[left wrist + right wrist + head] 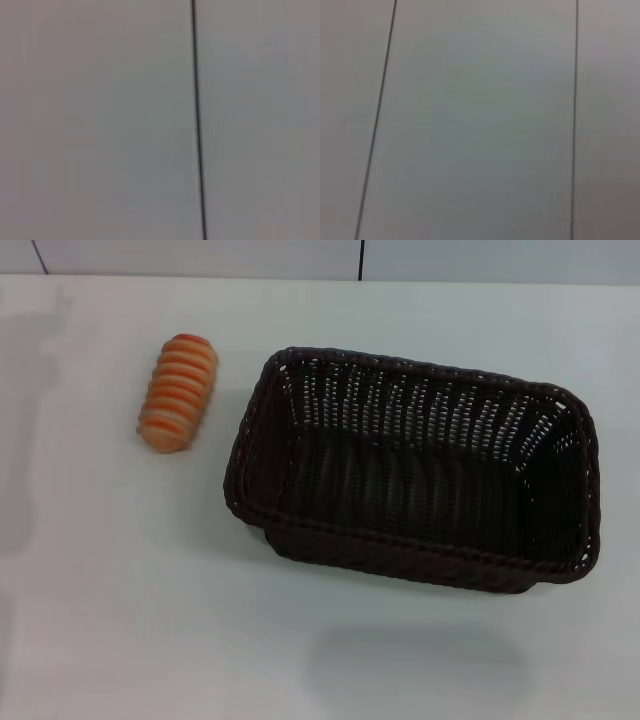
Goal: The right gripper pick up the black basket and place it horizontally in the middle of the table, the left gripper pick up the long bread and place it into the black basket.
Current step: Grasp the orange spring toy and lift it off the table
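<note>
The black basket lies on the white table, right of the middle, its long side running left to right and tilted a little; it is empty. The long bread, orange-tan with pale ridges, lies on the table to the left of the basket, apart from it. Neither gripper shows in the head view. Both wrist views show only a pale grey panelled surface with thin dark seams.
The table's far edge meets a pale wall with dark seams. A faint shadow falls on the table in front of the basket and another along the left edge.
</note>
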`<move>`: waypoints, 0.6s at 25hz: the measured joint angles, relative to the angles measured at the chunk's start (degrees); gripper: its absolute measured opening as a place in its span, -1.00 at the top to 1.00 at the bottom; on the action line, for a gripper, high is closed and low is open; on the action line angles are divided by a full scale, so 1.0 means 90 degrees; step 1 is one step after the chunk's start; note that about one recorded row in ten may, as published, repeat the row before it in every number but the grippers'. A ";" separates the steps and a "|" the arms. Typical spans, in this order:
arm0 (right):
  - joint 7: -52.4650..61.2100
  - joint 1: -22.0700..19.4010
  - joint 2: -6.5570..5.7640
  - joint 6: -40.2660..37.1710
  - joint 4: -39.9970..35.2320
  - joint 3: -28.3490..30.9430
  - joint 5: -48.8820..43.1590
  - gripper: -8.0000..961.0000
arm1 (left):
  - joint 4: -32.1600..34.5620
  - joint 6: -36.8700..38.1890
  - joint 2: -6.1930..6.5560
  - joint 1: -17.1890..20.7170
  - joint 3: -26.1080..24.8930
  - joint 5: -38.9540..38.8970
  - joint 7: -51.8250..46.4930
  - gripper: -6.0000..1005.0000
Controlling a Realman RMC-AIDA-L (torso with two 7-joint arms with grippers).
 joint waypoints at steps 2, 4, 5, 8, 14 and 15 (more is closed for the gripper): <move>-0.0147 -0.0022 0.0000 -0.0118 -0.0115 0.0004 -0.0015 0.07 | -0.0402 -0.0875 -0.0007 -0.0116 -0.0144 -0.0006 0.0162 -0.71; -0.0264 -0.0056 0.0000 -0.0405 -0.0190 0.0007 -0.0132 0.07 | -0.0955 -0.1979 -0.0022 -0.0307 -0.0314 -0.0012 0.0292 -0.71; -0.0264 -0.0056 0.0000 -0.0405 -0.0190 0.0007 -0.0132 0.07 | -0.0955 -0.1979 -0.0022 -0.0307 -0.0314 -0.0012 0.0292 -0.71; -0.0360 -0.0071 0.0000 -0.0723 -0.0223 0.0010 -0.0254 0.07 | -0.1363 -0.2770 -0.0026 -0.0494 -0.0456 -0.0022 0.0301 -0.71; -0.0829 0.0000 -0.0024 -0.0941 -0.0474 0.0015 -0.0198 0.07 | -0.1652 -0.4239 -0.0006 -0.1127 -0.0756 0.0007 0.0347 -0.71; -0.0829 0.0000 -0.0024 -0.0941 -0.0474 0.0015 -0.0198 0.07 | -0.1652 -0.4429 -0.0003 -0.1251 -0.0779 0.0021 0.0372 -0.71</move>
